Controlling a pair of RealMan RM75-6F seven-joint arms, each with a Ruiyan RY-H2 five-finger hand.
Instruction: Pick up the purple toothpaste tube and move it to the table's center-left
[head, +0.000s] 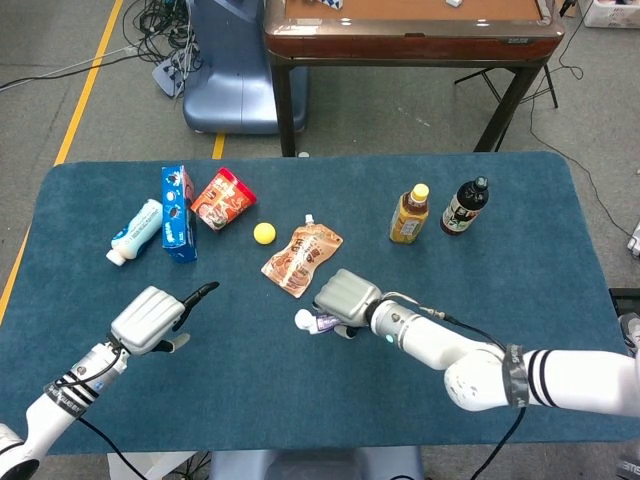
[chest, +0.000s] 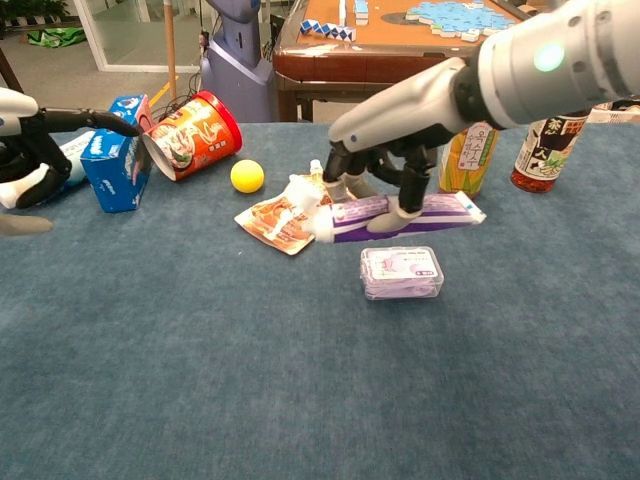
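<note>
Above mid-table: purple toothpaste tube (chest: 400, 215)

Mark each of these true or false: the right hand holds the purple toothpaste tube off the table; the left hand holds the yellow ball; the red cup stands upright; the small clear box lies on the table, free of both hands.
1. The right hand holds the purple toothpaste tube off the table. True.
2. The left hand holds the yellow ball. False: the ball lies on the table near the brown pouch, and the left hand holds nothing.
3. The red cup stands upright. False: it lies on its side beside the blue box.
4. The small clear box lies on the table, free of both hands. True.
</note>
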